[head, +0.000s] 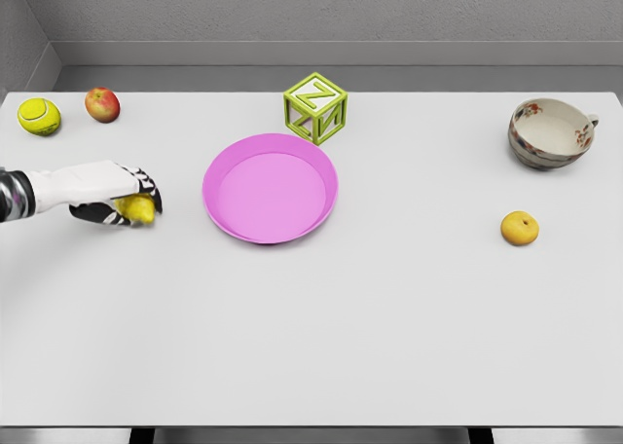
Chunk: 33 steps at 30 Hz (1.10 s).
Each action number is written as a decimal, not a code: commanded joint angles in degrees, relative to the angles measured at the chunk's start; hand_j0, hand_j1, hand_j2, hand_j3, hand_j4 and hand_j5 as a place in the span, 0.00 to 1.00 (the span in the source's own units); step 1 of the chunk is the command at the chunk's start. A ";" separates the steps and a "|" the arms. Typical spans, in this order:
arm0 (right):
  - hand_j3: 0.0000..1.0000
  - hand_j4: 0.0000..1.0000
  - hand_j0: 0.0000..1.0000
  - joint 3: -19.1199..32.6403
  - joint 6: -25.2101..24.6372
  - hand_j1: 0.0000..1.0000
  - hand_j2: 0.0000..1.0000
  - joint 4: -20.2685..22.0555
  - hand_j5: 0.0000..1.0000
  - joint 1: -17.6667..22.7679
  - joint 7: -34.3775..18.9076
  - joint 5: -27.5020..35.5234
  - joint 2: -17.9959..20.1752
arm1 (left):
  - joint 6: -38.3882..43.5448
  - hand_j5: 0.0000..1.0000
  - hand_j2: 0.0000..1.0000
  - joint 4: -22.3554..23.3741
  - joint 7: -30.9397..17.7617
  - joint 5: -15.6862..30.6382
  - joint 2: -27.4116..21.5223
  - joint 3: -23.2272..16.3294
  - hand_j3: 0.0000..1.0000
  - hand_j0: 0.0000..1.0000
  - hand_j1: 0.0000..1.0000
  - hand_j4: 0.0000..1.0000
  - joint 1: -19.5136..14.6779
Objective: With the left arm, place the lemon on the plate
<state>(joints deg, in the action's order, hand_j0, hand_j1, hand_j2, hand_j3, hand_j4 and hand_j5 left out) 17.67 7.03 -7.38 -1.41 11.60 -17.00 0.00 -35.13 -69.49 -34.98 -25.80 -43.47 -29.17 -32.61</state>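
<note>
Table: white top (321, 337) fills most of the view, with a grey wall behind its far edge.
Left hand: the left hand (115, 195) reaches in from the left edge on a white forearm, low over the table, to the left of the plate.
Grip: its fingers (146, 186) are curled around the lemon, closed on it from above and behind; much of the fruit shows between them.
Lemon: the yellow lemon (138, 209) sits inside that hand near the left side of the table; whether it touches the surface or is lifted off it, I cannot tell.
Plate: the pink plate (271, 188) lies flat at the middle of the table, right of the hand and apart from it, with nothing on it.
Block: a green open-frame letter block (315, 107) stands just beyond the plate's far right rim.
Tennis ball: a yellow-green tennis ball (39, 116) rests at the far left corner.
Apple: a red apple (102, 104) sits just right of the ball, apart from it.
Bowl: a patterned bowl (551, 133) stands at the far right.
Orange: a small orange fruit (520, 228) lies nearer than the bowl, on the right side.
</note>
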 commanded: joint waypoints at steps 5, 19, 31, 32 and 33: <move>1.00 1.00 1.00 0.00 0.00 1.00 1.00 0.00 1.00 0.00 0.00 0.03 0.00 | 0.13 0.50 0.50 -0.30 -0.02 1.02 0.22 0.35 0.50 0.50 0.50 0.50 -0.35; 1.00 1.00 1.00 0.00 0.00 1.00 1.00 0.00 1.00 0.00 0.00 0.03 0.00 | 0.13 0.49 0.49 -1.26 -0.02 3.65 5.41 0.96 0.49 0.49 0.49 0.49 -3.87; 1.00 1.00 1.00 0.00 0.00 1.00 1.00 0.00 1.00 0.00 0.00 0.03 0.00 | 0.13 0.50 0.50 -5.04 -0.02 3.65 12.71 0.26 0.50 0.50 0.50 0.50 -5.63; 1.00 1.00 1.00 0.00 0.00 1.00 1.00 0.00 1.00 0.00 0.00 0.03 0.00 | 0.13 0.50 0.50 -6.01 -0.02 3.65 12.88 0.35 0.50 0.50 0.50 0.50 -5.54; 1.00 1.00 1.00 0.00 0.00 1.00 1.00 0.00 1.00 0.00 0.00 0.03 0.00 | 0.13 0.50 0.50 -6.10 -0.02 3.65 13.58 0.35 0.50 0.50 0.50 0.50 -5.54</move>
<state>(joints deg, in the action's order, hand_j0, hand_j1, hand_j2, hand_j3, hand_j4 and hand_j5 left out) 17.67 7.03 -7.38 -1.41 11.60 -17.00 0.00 -35.23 -74.53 -35.04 -22.70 -30.86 -28.93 -38.14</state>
